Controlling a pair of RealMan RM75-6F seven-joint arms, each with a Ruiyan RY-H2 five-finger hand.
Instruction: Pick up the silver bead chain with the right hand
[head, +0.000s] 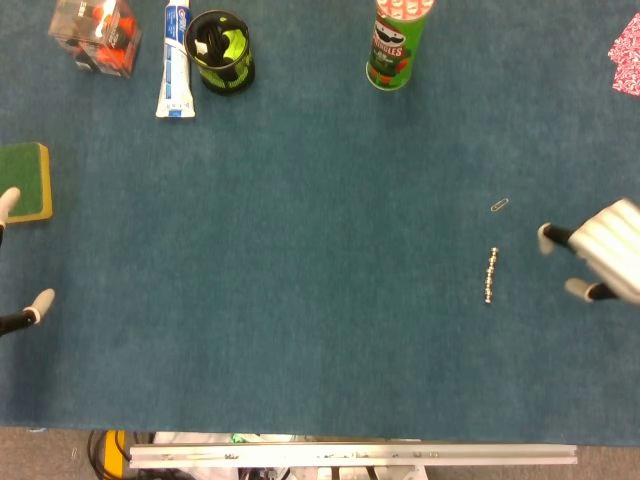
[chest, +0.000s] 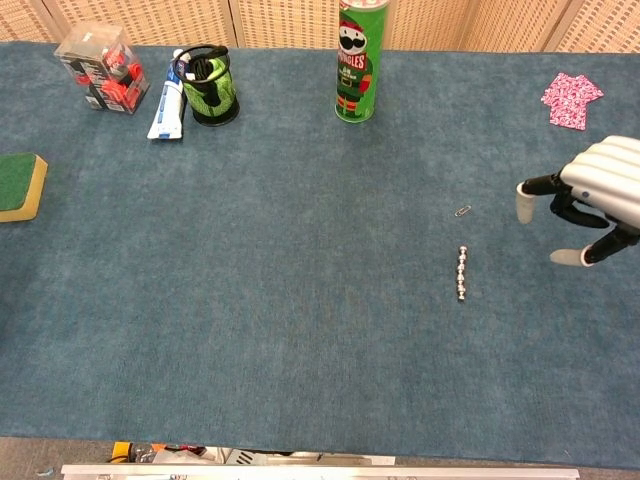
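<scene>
So the short silver bead chain (head: 490, 276) is lying straight on the blue felt-like table cover (head: 300, 250), running near-to-far, with a small metal paperclip (head: 499, 205) just beyond its far end. The right hand (head: 598, 260) is off to the chain's right, near it but not touching, fingers spread and holding nothing. Same thing from the chest view: right hand (chest: 590, 200) is open with two pale fingertips (chest: 525, 200) pointing toward the chain (chest: 461, 273).

My take on doing this bit well: slide the hand left until the thumb and a finger straddle the chain across its width, not along its length, then come straight down. It's tiny and flat on soft cloth, so the tips probably need to press into the fabric a little and pinch around the middle beads so it hangs evenly. Go slow, because a sideways nudge would just roll the beads away. I'd also stay clear of the paperclip so it doesn't get scooped up too.

The left hand (head: 15, 260) only shows as fingertips at the left edge, apart and holding nothing, next to a green-topped sponge block (head: 27, 180). It's fine parked there.
</scene>
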